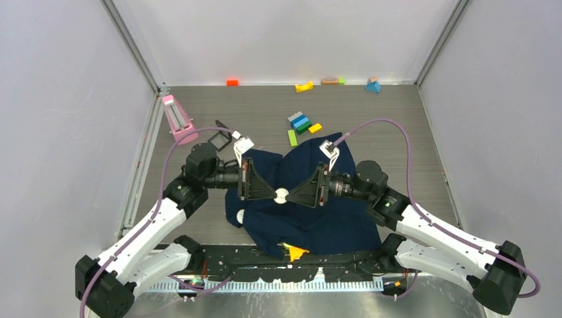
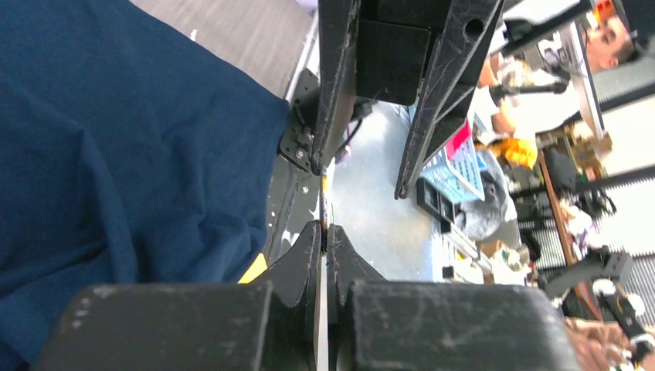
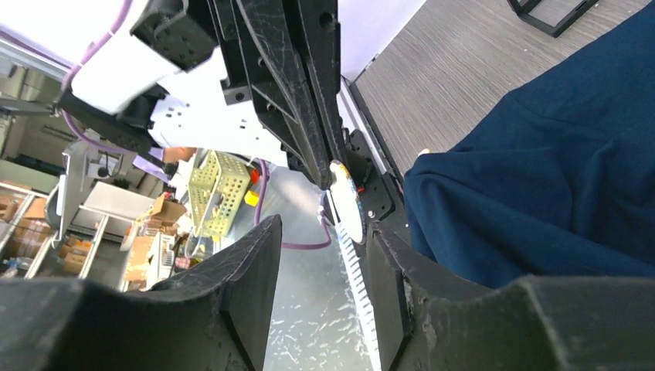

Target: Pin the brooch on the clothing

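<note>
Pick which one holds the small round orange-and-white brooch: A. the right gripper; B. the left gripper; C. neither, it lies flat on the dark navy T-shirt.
B: the left gripper is shut on the edge of the small round brooch, while the right gripper stands open beside it.

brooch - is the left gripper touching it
Touching. The right wrist view shows the brooch pinched between the fingertips of the left gripper.
</note>
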You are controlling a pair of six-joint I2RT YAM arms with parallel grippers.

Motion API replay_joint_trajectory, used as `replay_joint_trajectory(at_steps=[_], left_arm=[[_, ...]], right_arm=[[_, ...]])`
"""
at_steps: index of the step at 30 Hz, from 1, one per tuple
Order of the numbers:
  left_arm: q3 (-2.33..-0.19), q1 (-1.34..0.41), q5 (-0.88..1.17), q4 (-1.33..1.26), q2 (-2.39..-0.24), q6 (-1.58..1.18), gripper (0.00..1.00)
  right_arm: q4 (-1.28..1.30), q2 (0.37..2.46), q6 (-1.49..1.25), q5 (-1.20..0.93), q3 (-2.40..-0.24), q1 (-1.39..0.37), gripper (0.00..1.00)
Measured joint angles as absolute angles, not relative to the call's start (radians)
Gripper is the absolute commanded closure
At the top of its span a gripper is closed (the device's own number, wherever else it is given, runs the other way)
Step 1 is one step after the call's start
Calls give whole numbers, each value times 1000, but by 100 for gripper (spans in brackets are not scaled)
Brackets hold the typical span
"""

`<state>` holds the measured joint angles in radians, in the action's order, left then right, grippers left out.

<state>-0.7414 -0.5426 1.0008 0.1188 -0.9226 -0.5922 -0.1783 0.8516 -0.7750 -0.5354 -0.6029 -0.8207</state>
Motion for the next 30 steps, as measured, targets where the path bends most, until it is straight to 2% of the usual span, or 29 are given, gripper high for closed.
replay_joint_trajectory(at_steps=[8,15,20,30], left_arm=[[-592,-542,701,-57,-736,-765,100],[-505,-542,506,-181,-621,-905,100],[-491,-542,463,-197,-611,-944,100],[-490,-542,448,-220,-595,-966,100]], right_arm=[[-415,854,-930,-392,-460,-825,55],[-649,946,-1042,-251,-413,-876,59],[-761,996,-1073,-202,-414,-910,65],[-793,1059,-1072,-131,-458,-960,66]])
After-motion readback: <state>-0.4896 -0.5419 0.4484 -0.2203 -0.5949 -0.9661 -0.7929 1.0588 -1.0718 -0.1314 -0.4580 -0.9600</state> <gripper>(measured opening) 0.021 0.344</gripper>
